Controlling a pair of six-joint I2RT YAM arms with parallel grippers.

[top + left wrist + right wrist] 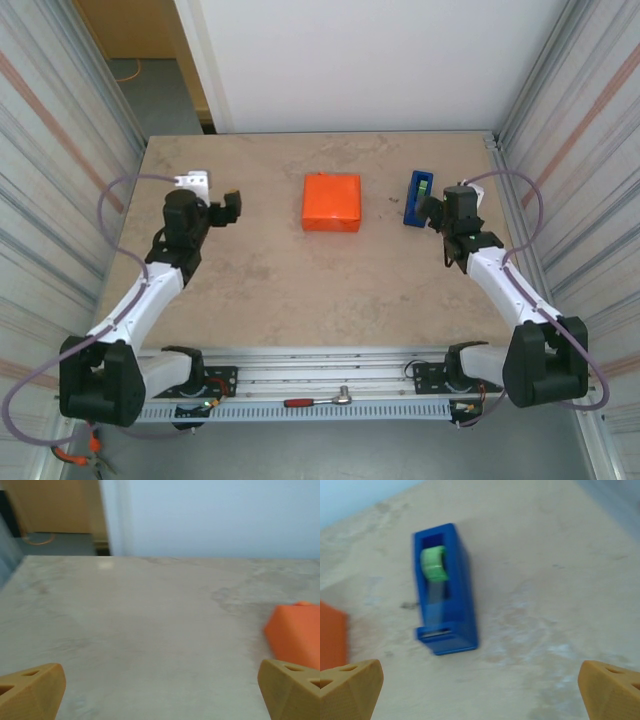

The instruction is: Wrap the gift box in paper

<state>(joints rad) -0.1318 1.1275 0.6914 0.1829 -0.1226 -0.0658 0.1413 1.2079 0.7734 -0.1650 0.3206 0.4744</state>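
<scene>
A: Quick pass, near edge first. What's there?

B: On my feed a red-handled ratchet wrench lies on the mounting rail between the two arm bases. Past that is bare beige counter.

A: Hands?

B: The left hand is out over the left side of the counter. Its fingers are spread wide with nothing between them. On its wrist camera I get the tan fingertips at the bottom corners, with counter in the gap. The right hand is likewise apart and empty, just beside the near end of the tape dispenser. Its wrist view is blurred, but the dispenser sits ahead of the fingertips, not between them.

A: Task item?

B: The paper lies flat mid-counter as a squarish orange parcel, between the two hands. It is well apart from the left hand, and near the dispenser but not touching it. I can't tell whether anything is inside the folds.

A: Containers?

B: Just the dispenser. It is blue and stands on the counter, with a green tape roll seated in its open slot at the far end. The cutter end faces my right hand.

A: Far side?

B: A white wall panel stands behind the counter's far edge.
</scene>
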